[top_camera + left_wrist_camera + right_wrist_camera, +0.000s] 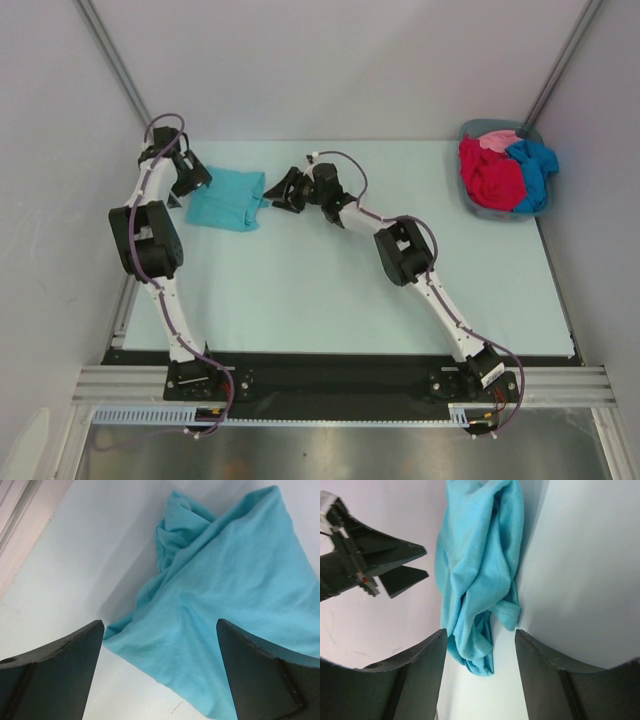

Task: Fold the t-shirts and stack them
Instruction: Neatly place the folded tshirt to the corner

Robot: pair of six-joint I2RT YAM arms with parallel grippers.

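Folded t-shirt [228, 200] lying between two tools, far left on the bench [330, 290].
The left tool [192, 180] is sitting just left of it and the right tool [280, 192] just right; the basket [478, 208] is standing at the far right corner, holding the other t-shirts [500, 172].

Pale table inside a plain white enclosure

A pale mint tabletop [330, 300] fills the middle, with a blank back wall [330, 70] at 12 o'clock and side walls [50, 200] at 9 and 3 o'clock. Grey metal struts [115, 65] climb the corners at 11 and 1 o'clock. An aluminium rail [340, 385] edges it at 6 o'clock, above a brushed metal sheet [330, 450]. The light is even and soft.
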